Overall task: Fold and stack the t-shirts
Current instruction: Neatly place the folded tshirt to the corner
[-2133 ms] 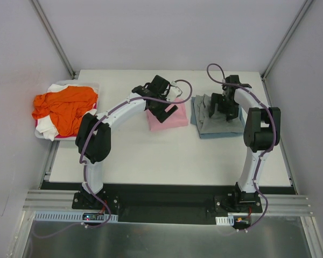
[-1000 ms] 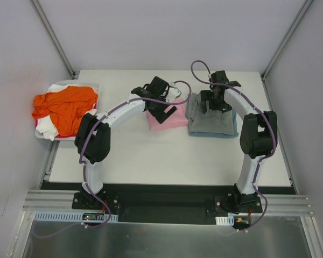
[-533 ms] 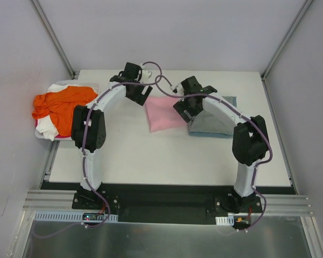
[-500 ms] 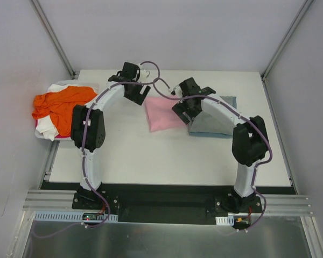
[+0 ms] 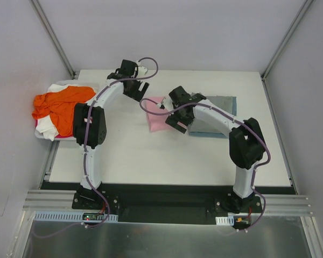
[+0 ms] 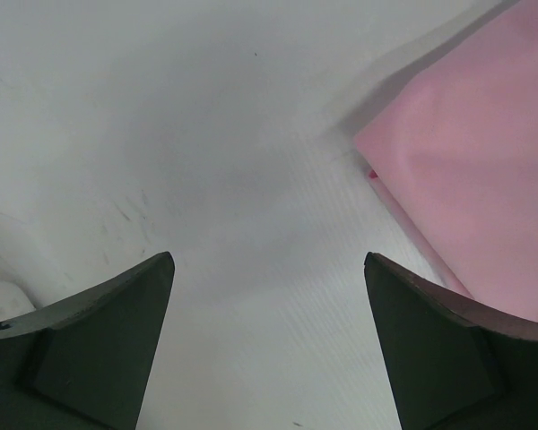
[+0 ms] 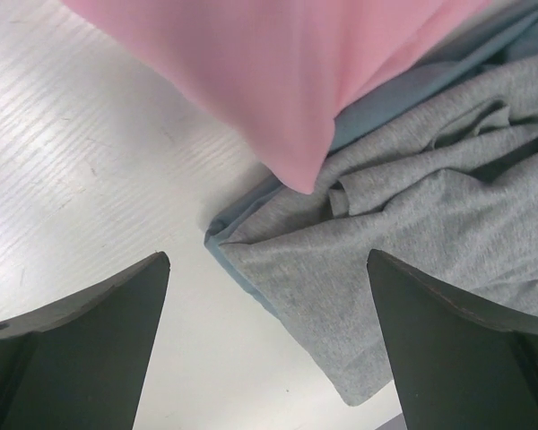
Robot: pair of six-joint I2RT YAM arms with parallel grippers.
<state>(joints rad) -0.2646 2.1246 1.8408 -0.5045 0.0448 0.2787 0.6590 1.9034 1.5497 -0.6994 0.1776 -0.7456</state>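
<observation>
Folds of the smooth light pink t-shirt are partly hidden overhead by the right hand, spread wide and empty above its corner. That corner touches the rumpled grey t-shirt on a blue one, just right. Beyond its far-left edge, the left hand hovers wide and empty over the bare surface. Well left, the orange t-shirt heaps over the white one.

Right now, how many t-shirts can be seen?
5. A folded pink t-shirt lies mid-table, with a grey t-shirt on a blue one just right of it. An orange t-shirt is heaped over a white t-shirt in the tray at far left. More could be hidden under that heap.
</observation>
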